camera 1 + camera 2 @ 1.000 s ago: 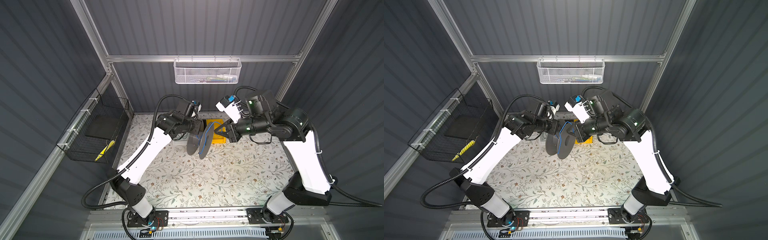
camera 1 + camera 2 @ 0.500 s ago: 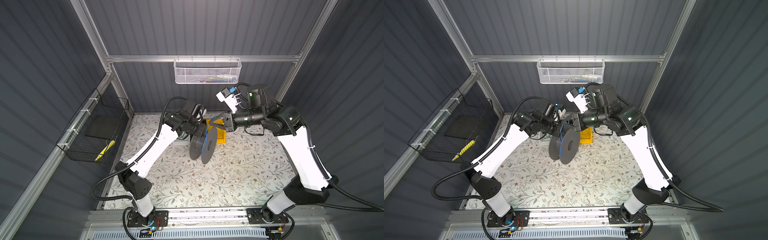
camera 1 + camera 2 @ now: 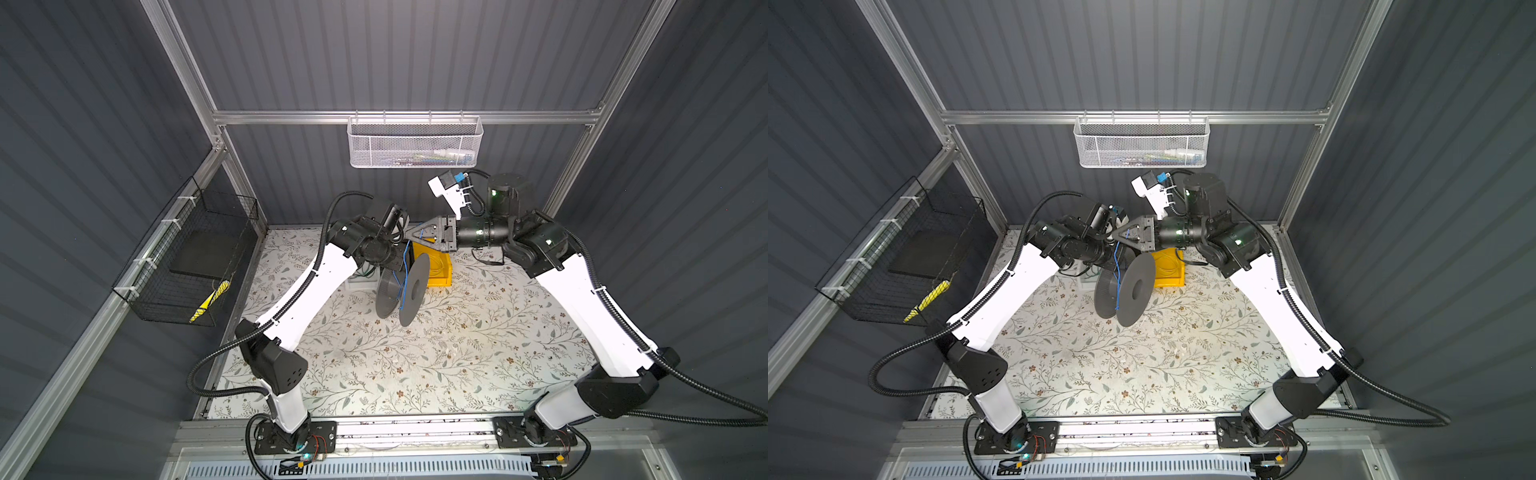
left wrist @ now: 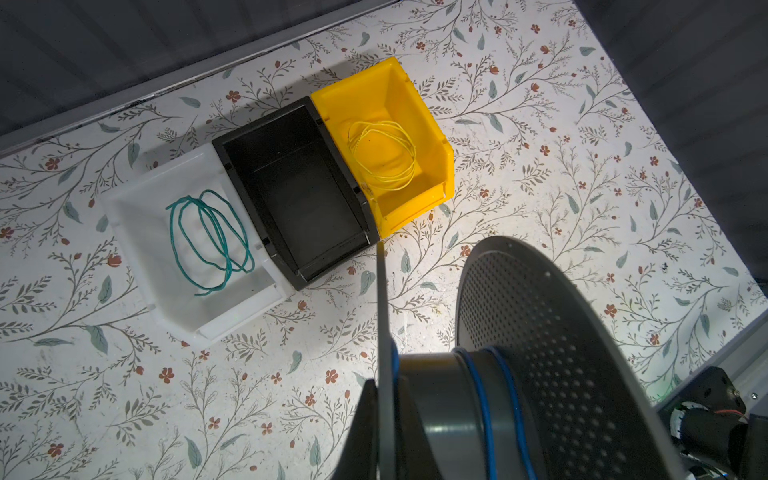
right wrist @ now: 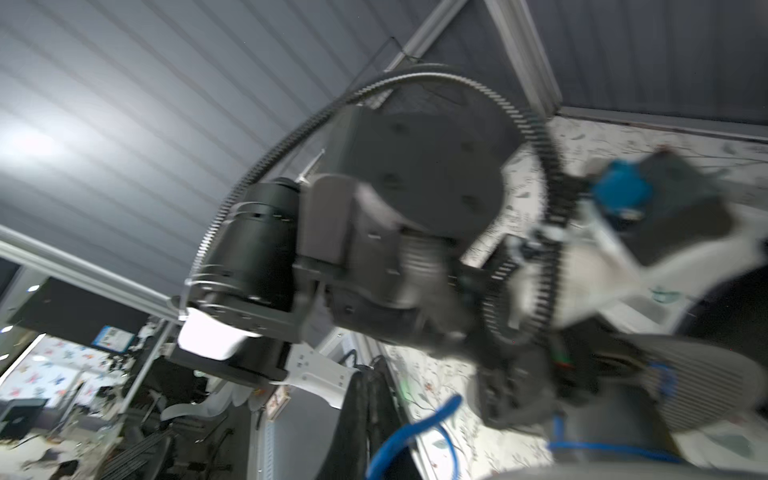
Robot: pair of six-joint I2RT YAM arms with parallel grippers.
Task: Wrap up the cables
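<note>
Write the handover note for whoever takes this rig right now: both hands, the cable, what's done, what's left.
Left hand: shut on one flange of the grey spool, holding it up off the table with its flanges on edge.
Right hand: shut on the blue cable, just above the spool.
Cable: runs from the right hand down to the hub. The left wrist view shows a couple of turns there, and what looks like a loose end hangs between the flanges.
Done: first turns are on.
Left: wind on the slack and secure the end.
</note>
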